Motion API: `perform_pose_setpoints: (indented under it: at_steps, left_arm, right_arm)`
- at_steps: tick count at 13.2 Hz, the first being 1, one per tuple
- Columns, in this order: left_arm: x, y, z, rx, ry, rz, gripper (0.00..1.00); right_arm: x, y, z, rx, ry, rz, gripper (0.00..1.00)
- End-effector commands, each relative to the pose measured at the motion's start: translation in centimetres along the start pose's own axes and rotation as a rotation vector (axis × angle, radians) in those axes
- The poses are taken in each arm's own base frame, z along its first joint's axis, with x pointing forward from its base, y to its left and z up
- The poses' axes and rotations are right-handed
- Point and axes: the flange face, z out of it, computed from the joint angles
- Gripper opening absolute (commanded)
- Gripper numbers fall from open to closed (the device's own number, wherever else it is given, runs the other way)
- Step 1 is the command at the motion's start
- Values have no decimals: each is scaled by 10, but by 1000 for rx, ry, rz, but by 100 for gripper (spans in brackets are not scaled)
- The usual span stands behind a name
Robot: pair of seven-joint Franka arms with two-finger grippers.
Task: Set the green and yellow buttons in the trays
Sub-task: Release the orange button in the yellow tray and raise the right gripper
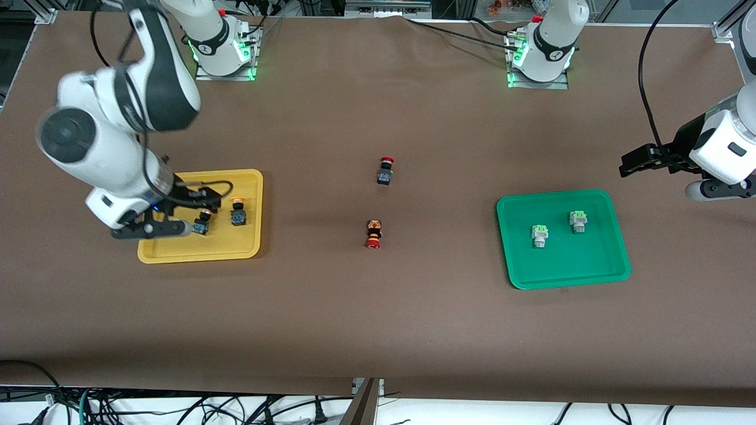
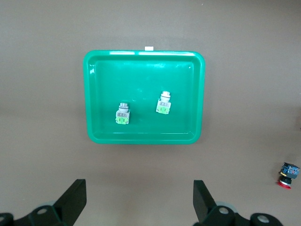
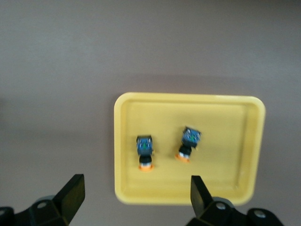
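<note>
four of four look placed. both yellow buttons [image 1: 238,212] lie in the yellow tray [image 1: 248,177], which sits toward the right arm's end of the counter [image 1: 378,319]. both green buttons [image 1: 539,235] lie in the green tray [image 1: 590,277], toward the left arm's end. judging by that, the sort is done.

right pincer [image 1: 177,221] is over the yellow tray's outer end, high up, jaws spread wide with nothing between them. one yellow button [image 1: 202,223] sits just beside its fingertips in the front view. in the right wrist view both buttons [image 3: 145,153] lie on their sides, apart from each other and clear of the rim [image 3: 188,200].

left pincer [image 1: 635,162] is off the green tray, over bare counter near the edge at the left arm's end, jaws wide apart and empty. that arm looks parked.

two red-capped buttons [image 1: 385,170] stay out mid-counter, between the trays, one [image 1: 373,234] closer to the front camera. they aren't part of the job, so leave them.

risks from here:
- right pincer dips low as it retreats, a fingertip clips a yellow button and skids it over the shallow rim.
- same move could catch the tray rim and drag the tray, since it looks light.
- buttons on their sides with round caps could roll if the tray is nudged.
- a spurious extra pick could grab a red one and put it in a tray.

safest call is to stay high during any traverse.
</note>
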Motion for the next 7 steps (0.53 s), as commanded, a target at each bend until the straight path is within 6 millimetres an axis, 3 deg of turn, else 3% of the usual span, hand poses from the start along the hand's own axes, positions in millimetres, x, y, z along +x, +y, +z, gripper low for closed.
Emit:
perform_pose_setpoints:
  at_steps: [1,3,7]
  left_arm:
    - [3,1,-6,5,-6,11,100]
    - [3,2,-6,3,-6,11,100]
    - [3,1,-6,5,-6,11,100]
  right_arm:
    - [-39,20,-62,25,12,23,99]
    - [-49,32,-78,29,11,24,99]
    - [-59,59,-92,32,2,32,99]
